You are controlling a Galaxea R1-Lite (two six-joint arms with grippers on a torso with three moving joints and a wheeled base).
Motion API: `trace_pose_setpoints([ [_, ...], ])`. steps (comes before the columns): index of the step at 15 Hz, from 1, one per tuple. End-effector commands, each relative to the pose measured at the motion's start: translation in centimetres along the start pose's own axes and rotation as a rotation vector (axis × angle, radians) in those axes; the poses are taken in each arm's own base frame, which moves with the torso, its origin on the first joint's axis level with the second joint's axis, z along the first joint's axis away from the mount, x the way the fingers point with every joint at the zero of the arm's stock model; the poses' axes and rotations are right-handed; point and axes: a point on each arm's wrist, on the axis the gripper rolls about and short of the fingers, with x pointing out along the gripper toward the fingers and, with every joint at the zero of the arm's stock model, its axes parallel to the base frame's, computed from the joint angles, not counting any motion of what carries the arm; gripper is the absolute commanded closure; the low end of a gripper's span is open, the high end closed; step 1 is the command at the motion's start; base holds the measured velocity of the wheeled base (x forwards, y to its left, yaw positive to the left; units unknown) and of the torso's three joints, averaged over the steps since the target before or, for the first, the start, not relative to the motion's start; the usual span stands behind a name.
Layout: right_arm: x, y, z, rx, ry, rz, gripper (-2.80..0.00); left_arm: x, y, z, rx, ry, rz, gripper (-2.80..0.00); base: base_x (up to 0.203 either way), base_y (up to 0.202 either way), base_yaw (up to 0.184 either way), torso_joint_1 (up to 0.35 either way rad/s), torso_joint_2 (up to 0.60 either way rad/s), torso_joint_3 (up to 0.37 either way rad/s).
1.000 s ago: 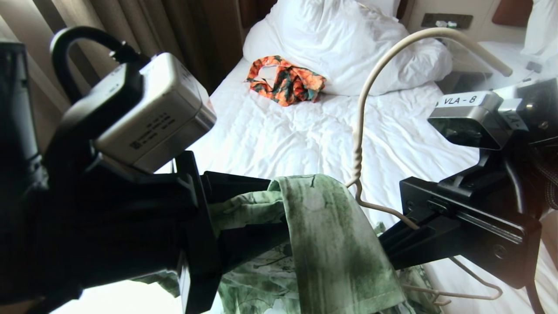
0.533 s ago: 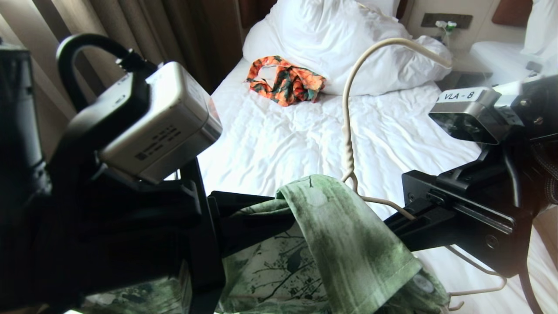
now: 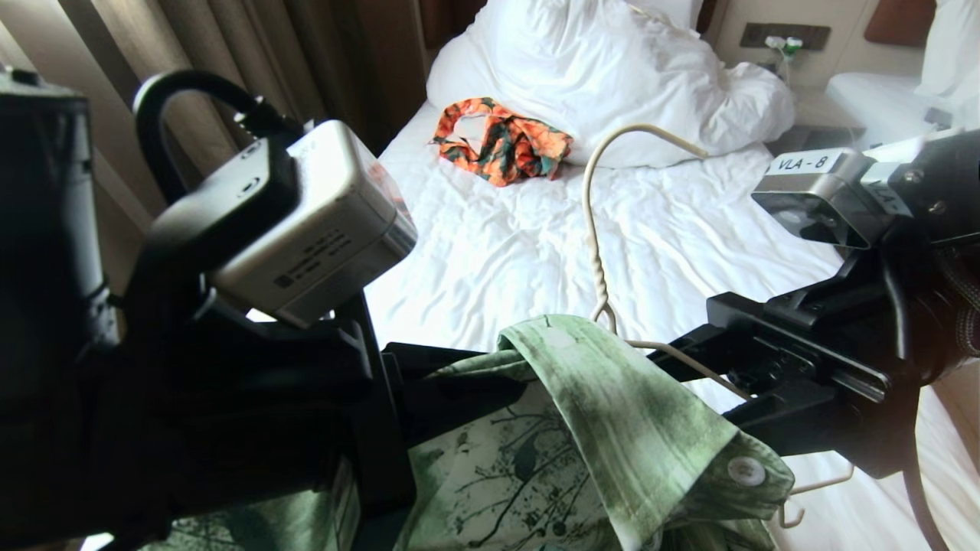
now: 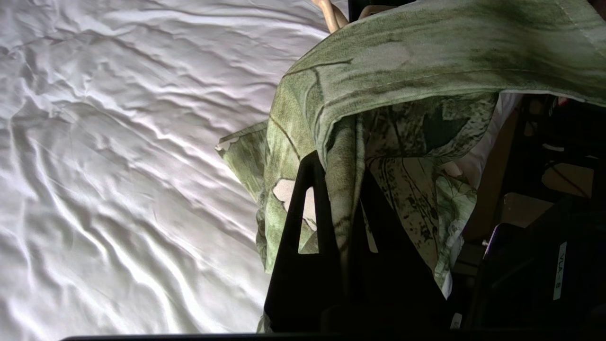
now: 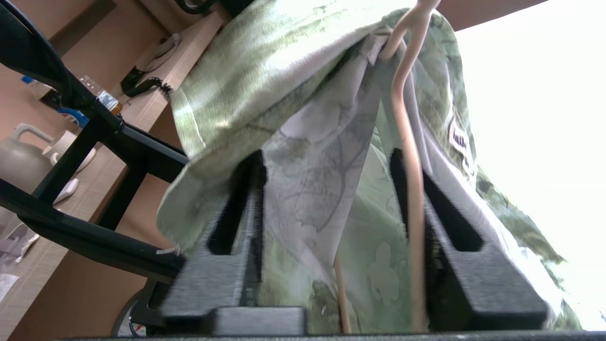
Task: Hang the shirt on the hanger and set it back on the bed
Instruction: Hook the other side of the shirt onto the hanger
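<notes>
Shirt point(image 3: 605, 428) is up in the air over the near edge of the bed point(image 3: 536, 245), draped over one shoulder of the hanger point(image 3: 593, 229), collar and button band folded across the wire. Hanger hook points up and toward the pillow; its other shoulder runs bare toward the right arm, with the lower bend visible beyond the shirt's buttoned corner.

Left end effector point(image 4: 343, 189): clamped narrow on a fold of shirt fabric, seen clearly from its own wrist camera. Looks like it carries the load right now.

Right end effector point(image 5: 331, 189): jaws standing apart, cloth and the cream wire running between the pads but not pinched. The wire lies against one pad only. So no grip there as far as I can see.

Step in hand, my read: hanging stage, roughly midway. One shoulder is dressed, the other not. Right side seems to be between grasps.

Next move calls for:
- right end effector taking hold of the free shirt shoulder or the bare wire, not both layers at once
- pulling that side over the bare hanger arm while left holds steady
- then lowering the lot onto the bed sheet

Risk: with only a cloth pinch on the left, the hanger could slide out of the collar. Orange patterned garment point(image 3: 501, 145) near the pillow is out of the way.
</notes>
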Motion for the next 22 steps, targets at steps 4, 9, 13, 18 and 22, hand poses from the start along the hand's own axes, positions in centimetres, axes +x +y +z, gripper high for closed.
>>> trace_pose_setpoints([
  [4, -4.1, 2.8, 0.7, 0.029, -0.034, -0.130, -2.80, -1.5, 0.2, 0.3, 0.003, -0.037, 0.018, 0.00, 0.000, 0.000, 0.000, 0.000, 0.00, 0.000],
  [9, -8.7, 4.9, 1.7, 0.110, -0.119, -0.340, -2.80, -2.6, 0.3, 0.5, 0.000, -0.062, 0.034, 0.00, 0.000, 0.000, 0.000, 0.000, 0.00, 0.000],
  [13, -11.0, 6.2, 1.5, 0.219, -0.180, -0.467, -2.80, -3.5, -0.1, 0.9, -0.019, -0.099, 0.017, 0.00, 0.000, 0.000, 0.000, 0.000, 0.00, 0.000],
  [18, -13.8, 4.5, 0.4, 0.385, -0.231, -0.629, 0.00, -4.8, -0.1, 0.7, -0.020, -0.122, 0.018, 0.00, 0.000, 0.000, 0.000, 0.000, 0.00, 0.000],
  [22, -12.9, 0.9, -0.5, 0.593, -0.211, -0.786, 0.00, -5.2, -1.1, -0.2, -0.021, -0.116, -0.029, 0.00, 0.000, 0.000, 0.000, 0.000, 0.00, 0.000],
])
